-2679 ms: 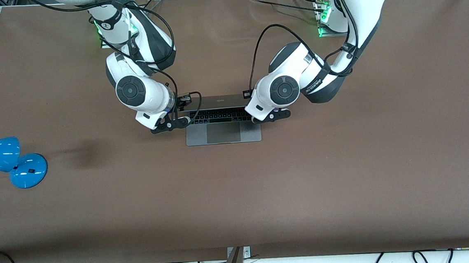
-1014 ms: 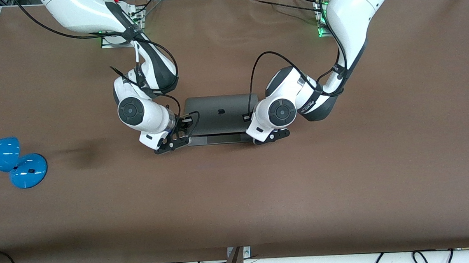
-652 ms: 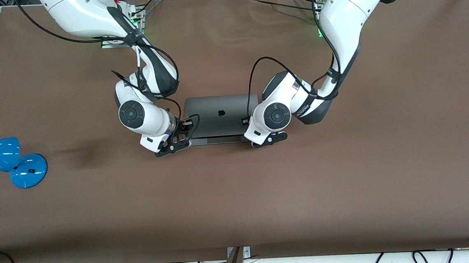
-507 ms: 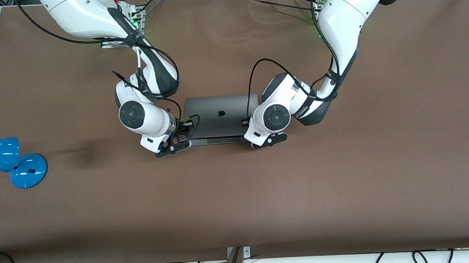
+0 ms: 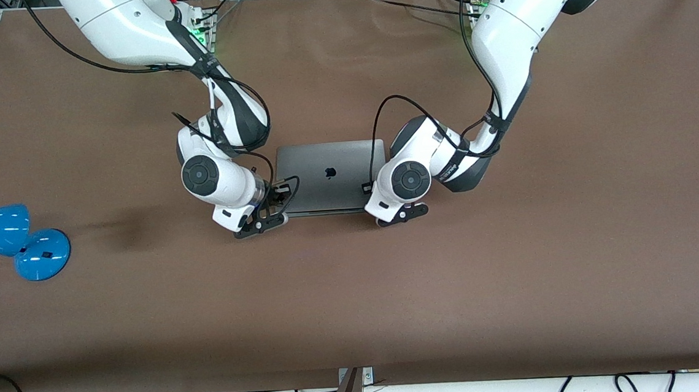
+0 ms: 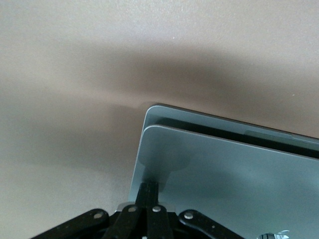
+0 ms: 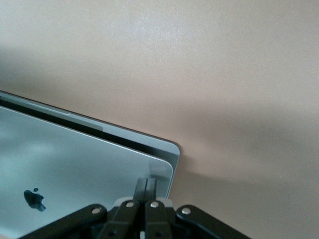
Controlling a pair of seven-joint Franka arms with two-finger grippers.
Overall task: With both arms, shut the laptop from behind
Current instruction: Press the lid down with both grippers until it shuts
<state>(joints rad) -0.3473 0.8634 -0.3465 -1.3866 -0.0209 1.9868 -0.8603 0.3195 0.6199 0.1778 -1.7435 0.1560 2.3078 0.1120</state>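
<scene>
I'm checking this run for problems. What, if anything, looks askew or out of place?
Nothing stands out. The laptop lies square on the table, lid nearly down with a thin gap left. The left claw and right claw, both shut, press its lid corners.

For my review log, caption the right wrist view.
Right hand, fingers together, presses the laptop lid down; a thin gap remains.

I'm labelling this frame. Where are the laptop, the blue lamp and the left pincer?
laptop (image 5: 322,161): front view, on the bare grey lid above the logo.
blue lamp (image 5: 41,254): front view, on its round base.
left pincer (image 6: 148,191): left wrist view, on the shut fingertips pressing the lid's corner.
</scene>
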